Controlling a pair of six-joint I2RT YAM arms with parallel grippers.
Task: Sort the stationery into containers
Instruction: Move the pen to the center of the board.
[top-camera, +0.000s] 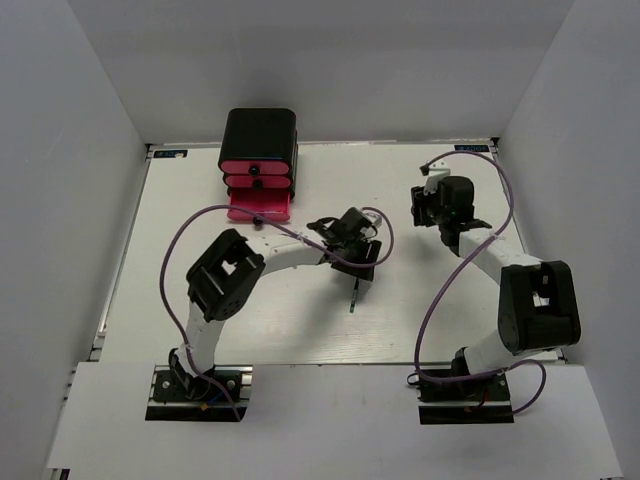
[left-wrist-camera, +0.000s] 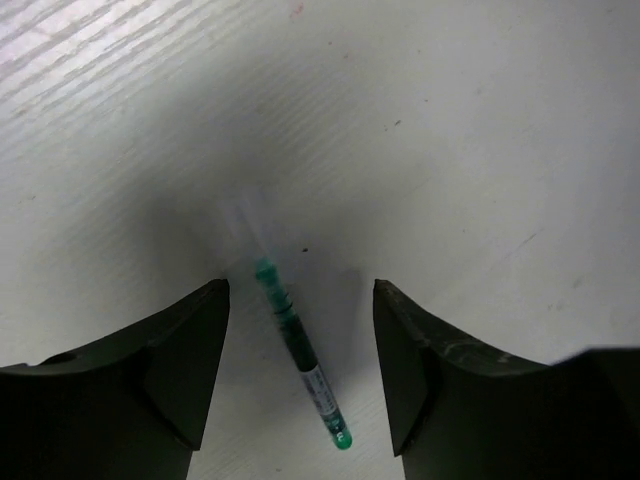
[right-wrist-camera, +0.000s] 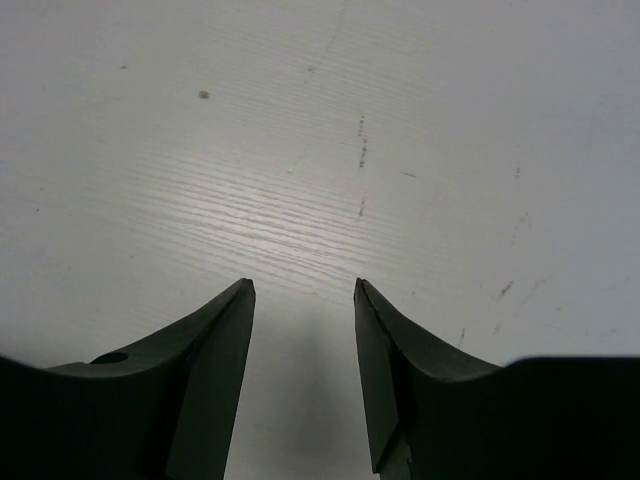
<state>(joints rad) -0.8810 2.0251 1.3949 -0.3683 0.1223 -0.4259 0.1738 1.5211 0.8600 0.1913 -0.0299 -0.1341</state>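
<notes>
White tabletop is seen all around. A green pen lies flat on it at lower centre of the left wrist frame, between the spread, unclamped fingers of the left gripper. The right gripper is held apart and empty over bare surface. For a clean pick, the barrel's middle should be straddled squarely before closing. The pink drawers are seen at upper left of the overhead frame, the lowest pulled out.
</notes>
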